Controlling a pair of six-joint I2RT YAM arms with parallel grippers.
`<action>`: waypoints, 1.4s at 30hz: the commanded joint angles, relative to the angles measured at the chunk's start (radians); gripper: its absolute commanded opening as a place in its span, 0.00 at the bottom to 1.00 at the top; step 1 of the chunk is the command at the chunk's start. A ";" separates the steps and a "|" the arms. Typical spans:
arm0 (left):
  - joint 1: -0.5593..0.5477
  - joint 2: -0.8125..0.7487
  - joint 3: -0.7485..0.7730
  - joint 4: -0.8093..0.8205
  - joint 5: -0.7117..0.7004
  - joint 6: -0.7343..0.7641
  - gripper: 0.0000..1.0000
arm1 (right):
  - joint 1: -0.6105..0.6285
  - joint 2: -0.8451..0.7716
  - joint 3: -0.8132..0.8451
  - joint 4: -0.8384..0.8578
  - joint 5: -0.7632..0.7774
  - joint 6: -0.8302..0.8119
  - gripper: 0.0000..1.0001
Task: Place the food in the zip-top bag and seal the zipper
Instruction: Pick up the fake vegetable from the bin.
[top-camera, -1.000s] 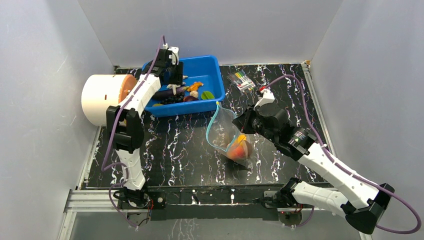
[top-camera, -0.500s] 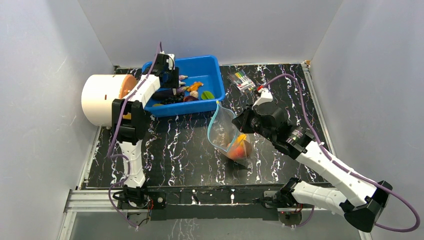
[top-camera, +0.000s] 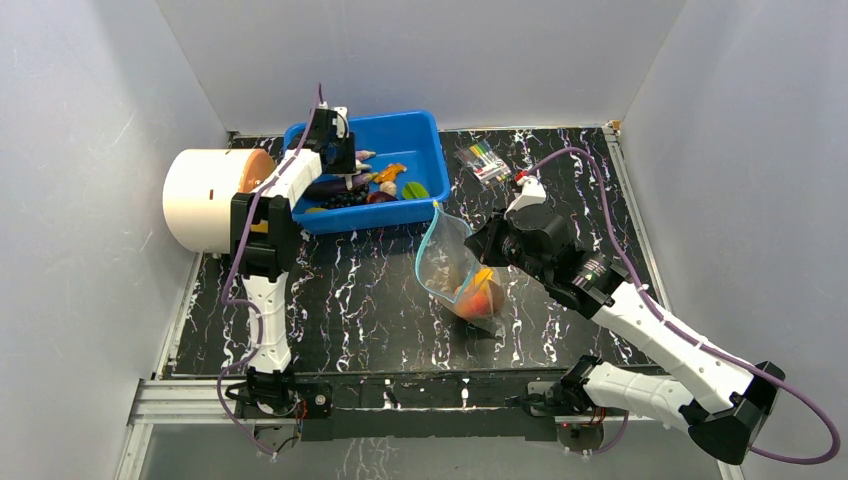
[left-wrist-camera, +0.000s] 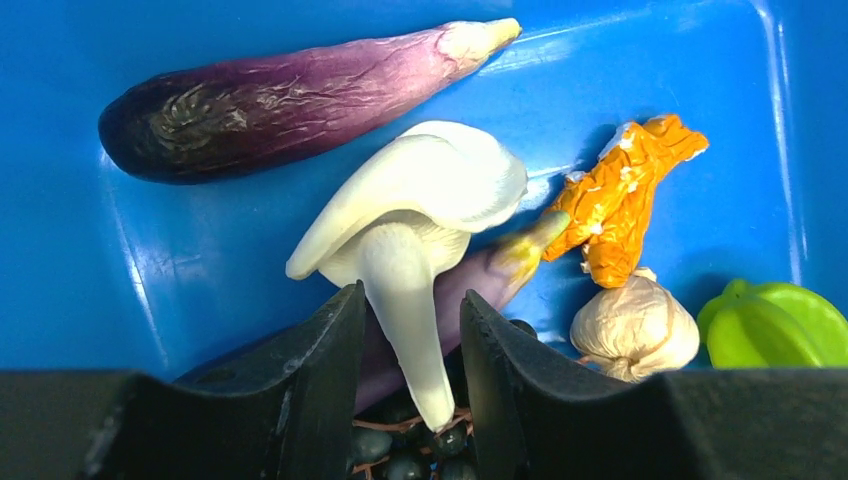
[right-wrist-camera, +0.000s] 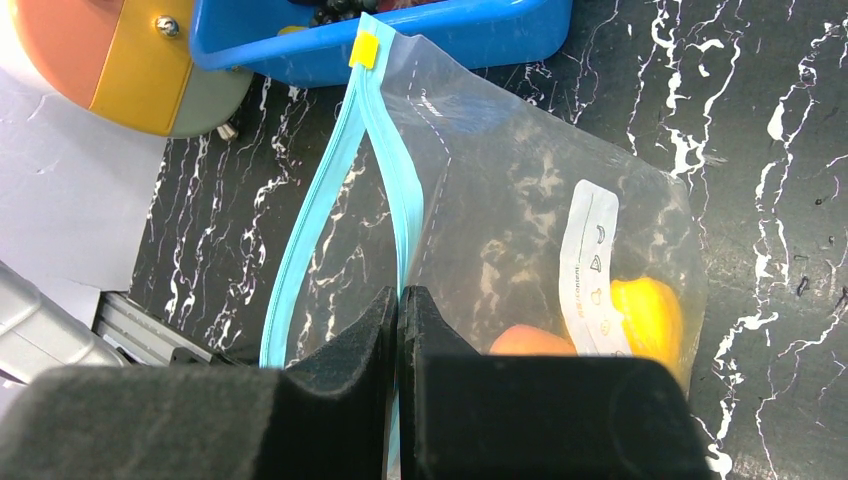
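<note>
Reaching into the blue bin (top-camera: 415, 140) against the worktop's (top-camera: 350, 290) far edge, just beside a white drum (top-camera: 205, 195) at the left edge. Straddling the white mushroom's (left-wrist-camera: 430, 185) stalk with the left tool (left-wrist-camera: 410, 295), with its jaws parted and not yet clamping. Sharing the bin with a purple eggplant (left-wrist-camera: 290, 95), orange piece (left-wrist-camera: 625, 200), garlic bulb (left-wrist-camera: 632, 330), green slice (left-wrist-camera: 775, 325) and dark grapes (left-wrist-camera: 410, 465).

Pinching the zip-top bag (right-wrist-camera: 500, 200) at its teal zipper (right-wrist-camera: 320, 215) with the right tool (right-wrist-camera: 398, 295), closed tight. Holding it mid-worktop, mouth gaping, well apart from the near and right edges, with yellow food (right-wrist-camera: 645, 315) and orange food (right-wrist-camera: 530, 342) inside.
</note>
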 joint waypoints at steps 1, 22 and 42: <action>0.006 0.004 0.032 0.045 -0.010 0.008 0.38 | 0.003 -0.008 0.056 0.056 0.028 -0.025 0.00; 0.007 -0.026 0.018 0.035 0.018 -0.001 0.05 | 0.004 -0.016 0.053 0.049 0.021 -0.014 0.00; 0.007 -0.377 -0.300 0.111 0.117 -0.065 0.03 | 0.005 -0.027 0.017 0.046 -0.009 0.005 0.00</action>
